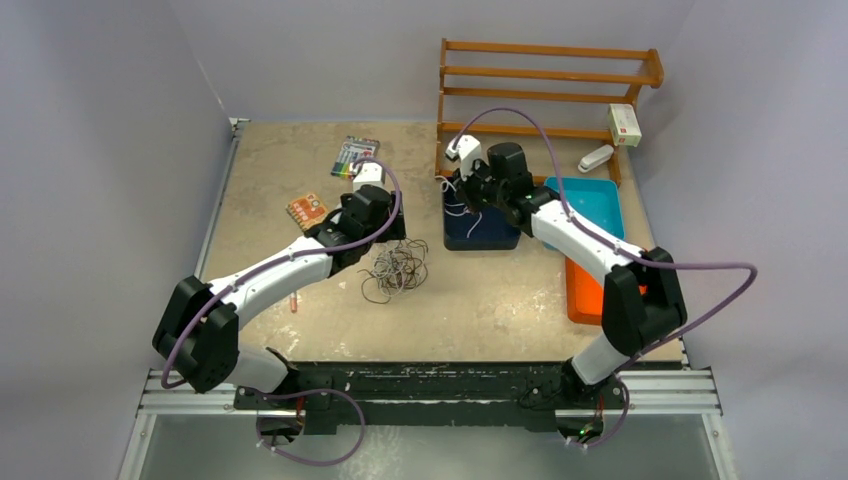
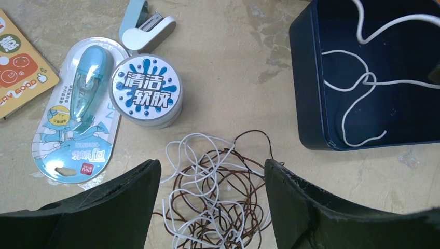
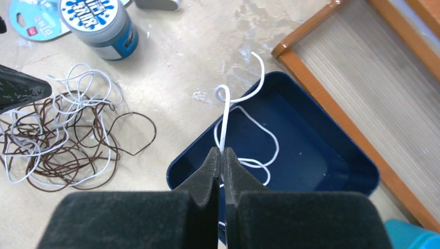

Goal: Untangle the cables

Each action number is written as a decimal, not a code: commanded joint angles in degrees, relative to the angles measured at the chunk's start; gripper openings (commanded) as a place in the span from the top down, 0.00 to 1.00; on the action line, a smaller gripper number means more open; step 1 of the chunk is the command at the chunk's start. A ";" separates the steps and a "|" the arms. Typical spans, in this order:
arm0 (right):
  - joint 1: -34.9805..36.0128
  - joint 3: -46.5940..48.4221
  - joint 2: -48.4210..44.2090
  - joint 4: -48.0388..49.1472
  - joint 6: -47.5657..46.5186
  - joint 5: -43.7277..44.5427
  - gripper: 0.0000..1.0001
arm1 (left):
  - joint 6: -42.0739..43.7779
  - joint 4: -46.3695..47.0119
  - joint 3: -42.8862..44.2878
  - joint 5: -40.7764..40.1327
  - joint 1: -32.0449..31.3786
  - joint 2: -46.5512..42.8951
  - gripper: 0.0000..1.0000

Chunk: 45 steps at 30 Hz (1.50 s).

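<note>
A tangle of thin white and brown cables (image 1: 396, 270) lies on the table centre; it also shows in the left wrist view (image 2: 218, 197) and the right wrist view (image 3: 57, 135). My left gripper (image 2: 212, 176) is open and empty, its jaws either side of the tangle's top, well above it. My right gripper (image 3: 221, 152) is shut on a separate white cable (image 3: 224, 116), holding it above the dark blue tray (image 3: 316, 155). That cable's loops lie inside the tray (image 2: 311, 78).
A round blue-and-white tin (image 2: 146, 91), a blister-packed tape dispenser (image 2: 78, 114), a small stapler (image 2: 148, 26) and an orange card (image 2: 15, 67) lie left of the tangle. A wooden rack (image 1: 545, 90) stands at the back; a teal tray (image 1: 600, 205) and an orange tray (image 1: 585, 295) sit right.
</note>
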 commanded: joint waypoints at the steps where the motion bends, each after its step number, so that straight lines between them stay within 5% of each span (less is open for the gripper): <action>1: 0.26 -1.94 -3.35 4.12 3.66 5.44 1.00 | 1.00 1.33 2.70 -0.41 0.32 -0.55 0.28; 13: 0.05 -3.81 -1.93 1.65 8.80 15.89 1.00 | 0.58 1.03 2.55 -1.14 0.36 -0.33 0.28; 15: -0.02 -3.20 0.23 1.15 9.06 14.89 1.00 | 0.55 1.03 2.64 -1.24 0.35 -0.16 0.28; 21: -0.16 -2.51 0.64 2.69 9.83 11.79 0.73 | -0.33 -0.05 2.47 -2.32 0.48 -0.01 0.23; 26: -0.13 -2.25 -1.24 3.03 9.78 11.71 0.65 | -0.84 -0.07 1.54 -2.68 0.82 -0.61 0.21; 39: -0.22 -10.92 -7.42 21.48 18.01 -4.36 0.57 | -1.80 -0.32 -2.40 1.04 0.92 -1.69 0.35; 45: -0.12 -7.66 -2.78 18.20 18.68 -7.95 0.56 | -4.29 0.41 -5.21 3.75 0.87 -2.94 0.36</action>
